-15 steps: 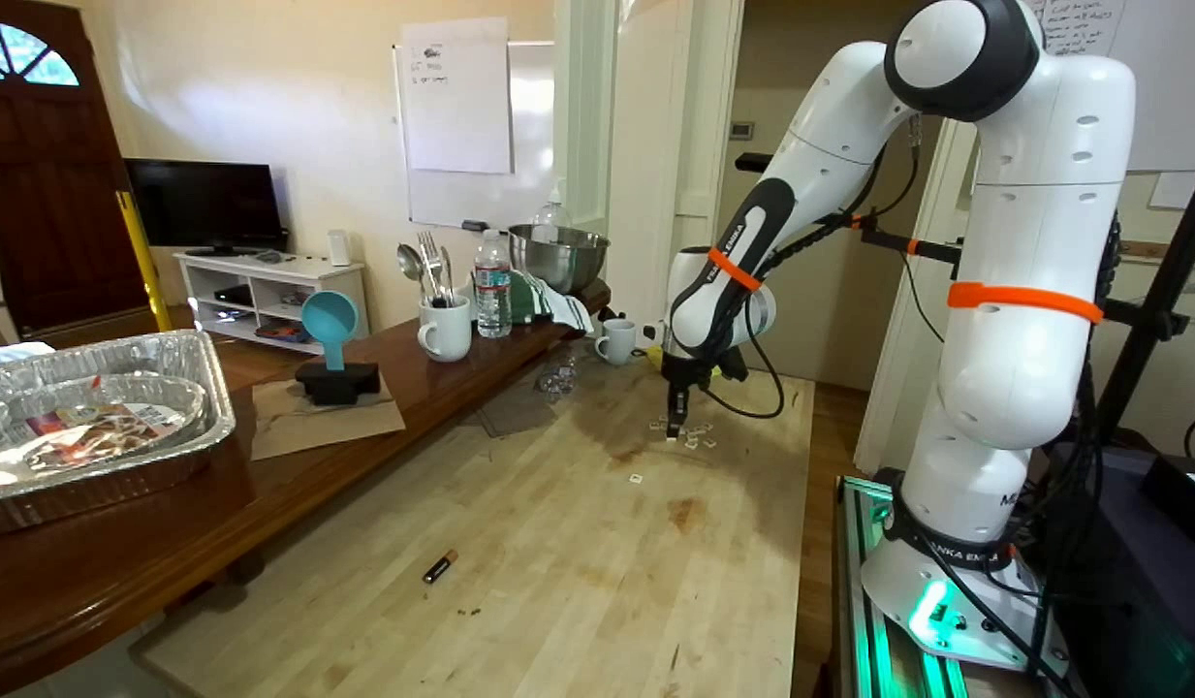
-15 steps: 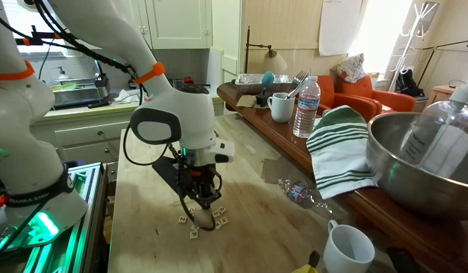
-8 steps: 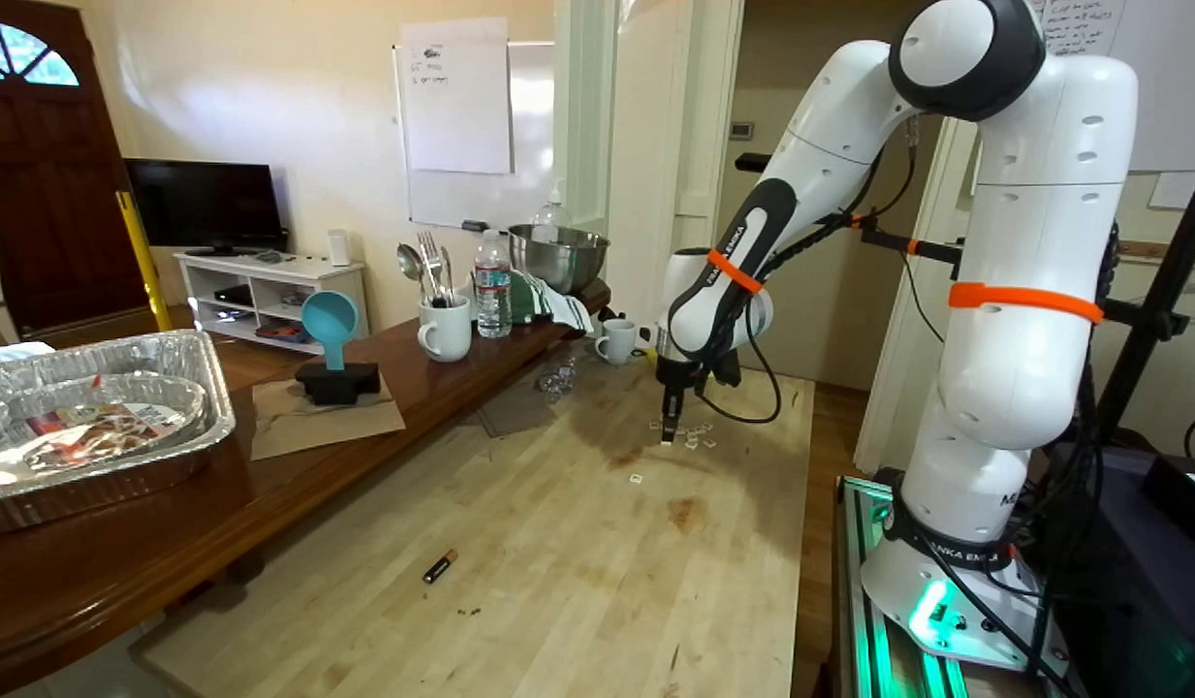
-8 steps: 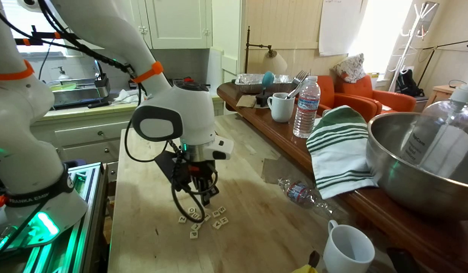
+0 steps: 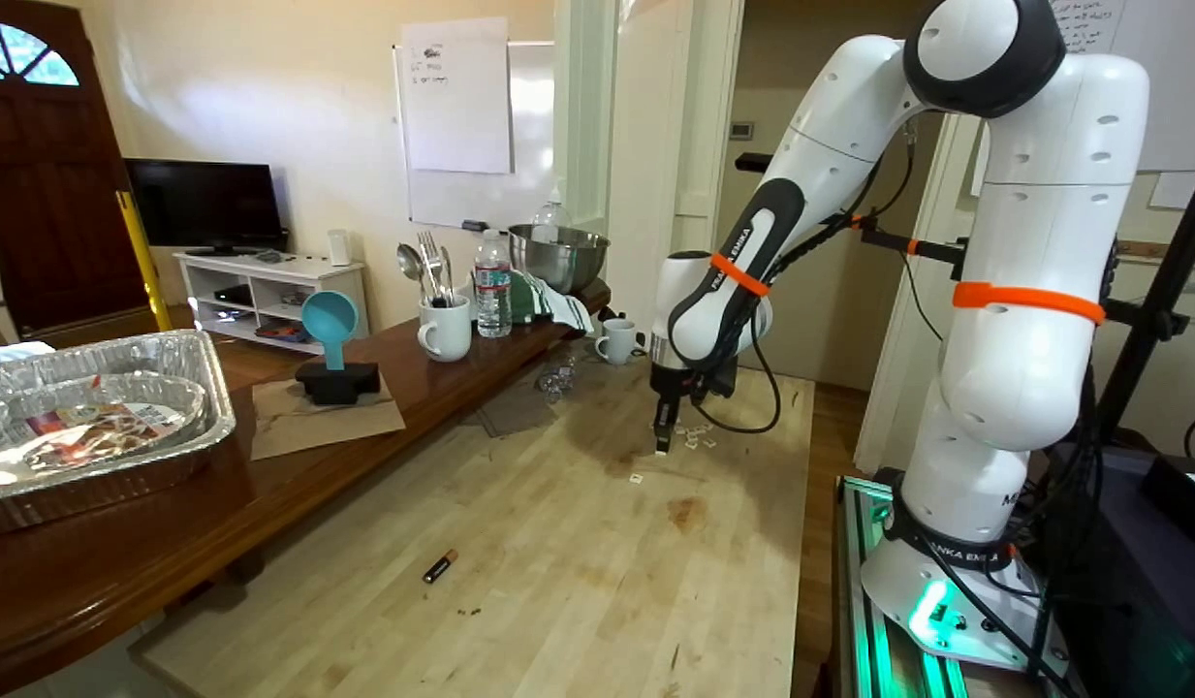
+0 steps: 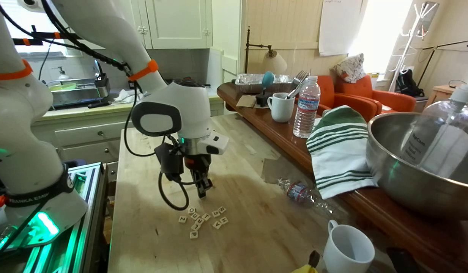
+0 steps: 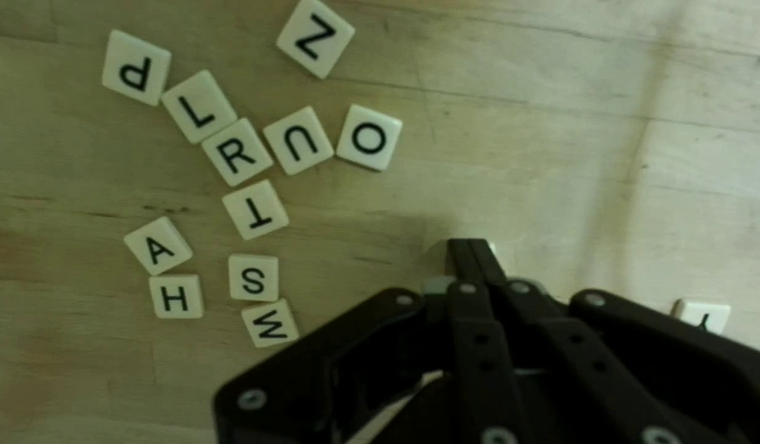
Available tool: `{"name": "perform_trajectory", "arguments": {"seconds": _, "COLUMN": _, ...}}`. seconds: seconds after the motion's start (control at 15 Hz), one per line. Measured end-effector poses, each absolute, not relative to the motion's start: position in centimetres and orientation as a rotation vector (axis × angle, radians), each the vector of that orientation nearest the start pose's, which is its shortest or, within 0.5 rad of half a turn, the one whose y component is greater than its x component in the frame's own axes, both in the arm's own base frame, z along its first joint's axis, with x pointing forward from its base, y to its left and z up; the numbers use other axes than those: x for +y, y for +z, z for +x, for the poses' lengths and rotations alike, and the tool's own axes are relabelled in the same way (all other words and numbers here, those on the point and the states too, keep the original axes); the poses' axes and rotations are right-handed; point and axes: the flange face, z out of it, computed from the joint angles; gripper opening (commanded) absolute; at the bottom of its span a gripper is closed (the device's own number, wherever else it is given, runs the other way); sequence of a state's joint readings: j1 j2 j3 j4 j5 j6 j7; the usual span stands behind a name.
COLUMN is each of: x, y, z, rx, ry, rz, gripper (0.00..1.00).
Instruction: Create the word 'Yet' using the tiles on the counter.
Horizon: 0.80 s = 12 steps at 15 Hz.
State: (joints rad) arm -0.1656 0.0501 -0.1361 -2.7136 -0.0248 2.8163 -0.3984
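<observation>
My gripper [image 7: 469, 242] is shut, its fingers pressed together, with its tips down at the wooden counter [image 5: 578, 572]. A pale tile [image 5: 662, 448] shows right at the fingertips in an exterior view; only a white sliver of it is visible in the wrist view, and its letter is hidden. To the right there, the Y tile [image 7: 703, 316] lies partly behind the gripper. Left of the fingers several lettered tiles are scattered, among them the T tile [image 7: 255, 209], the S tile [image 7: 254, 277], the O tile [image 7: 369, 137] and the R tile [image 7: 236, 152].
A battery [image 5: 440, 566] lies on the counter. A crumpled bottle [image 6: 302, 193] and a white mug [image 6: 347, 250] stand or lie along the counter's far side from the arm's base. The raised dark wooden table [image 5: 393, 388] borders it, carrying a steel bowl [image 6: 419, 182].
The shut gripper has moved away from the tile cluster toward the Y tile. The pale tile at its tips has shifted the same way; the scattered tiles stay put and show more fully.
</observation>
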Motion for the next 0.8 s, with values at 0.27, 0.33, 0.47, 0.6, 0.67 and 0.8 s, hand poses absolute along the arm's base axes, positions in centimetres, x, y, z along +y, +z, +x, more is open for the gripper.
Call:
{"name": "perform_trajectory", "arguments": {"seconds": 0.27, "x": -10.7, "y": 21.6, "z": 39.0, "rx": -0.104, "ry": -0.069, "rz": -3.165, "gripper": 0.0}}
{"name": "perform_trajectory", "arguments": {"seconds": 0.33, "x": -10.4, "y": 21.6, "z": 39.1, "rx": -0.084, "ry": -0.069, "rz": -3.165, "gripper": 0.0}}
{"name": "perform_trajectory", "arguments": {"seconds": 0.47, "x": -9.8, "y": 21.6, "z": 39.1, "rx": -0.051, "ry": -0.069, "rz": -3.164, "gripper": 0.0}}
{"name": "perform_trajectory", "arguments": {"seconds": 0.6, "x": -9.3, "y": 21.6, "z": 39.2, "rx": -0.029, "ry": -0.069, "rz": -3.163, "gripper": 0.0}}
{"name": "perform_trajectory", "arguments": {"seconds": 0.67, "x": -9.0, "y": 21.6, "z": 39.3, "rx": -0.019, "ry": -0.07, "rz": -3.163, "gripper": 0.0}}
{"name": "perform_trajectory", "arguments": {"seconds": 0.8, "x": -8.5, "y": 21.6, "z": 39.4, "rx": -0.004, "ry": -0.07, "rz": -3.162, "gripper": 0.0}}
